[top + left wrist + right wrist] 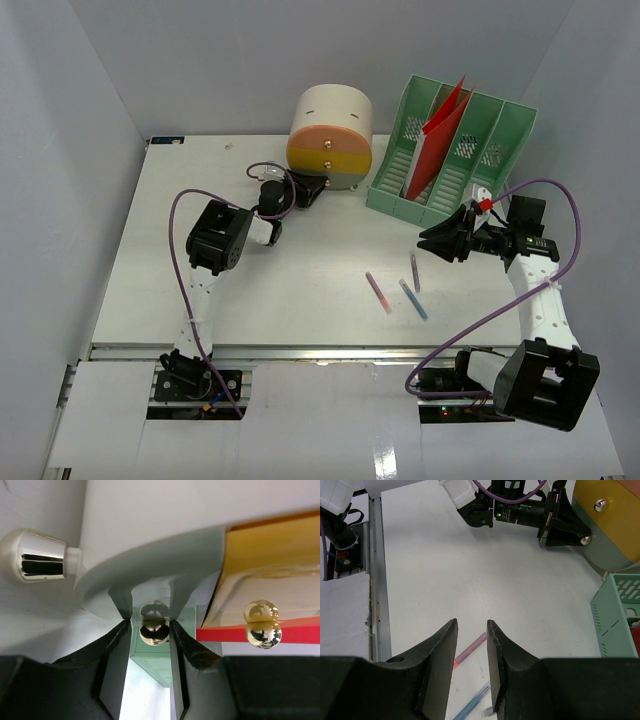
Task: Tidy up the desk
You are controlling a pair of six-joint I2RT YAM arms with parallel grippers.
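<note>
On the white desk [200,290], the cream round drawer unit [330,125] stands at the back. My left gripper [318,190] reaches to its lowest, pale drawer. In the left wrist view its jaws [150,624] straddle a gold knob [154,630]; the right finger looks to touch it and a thin slit stays on the left. My right gripper [435,240] hovers over the desk; in its wrist view it [471,625] stands narrowly open and empty. Below it lie a pink pen [470,650] and a blue pen [475,702].
A green slotted file rack [450,150] with a red folder [435,140] stands at the back right. A third, dark pen [414,270] lies near the pink pen [378,292] and the blue pen [413,298]. A metal rail [300,352] runs along the front edge.
</note>
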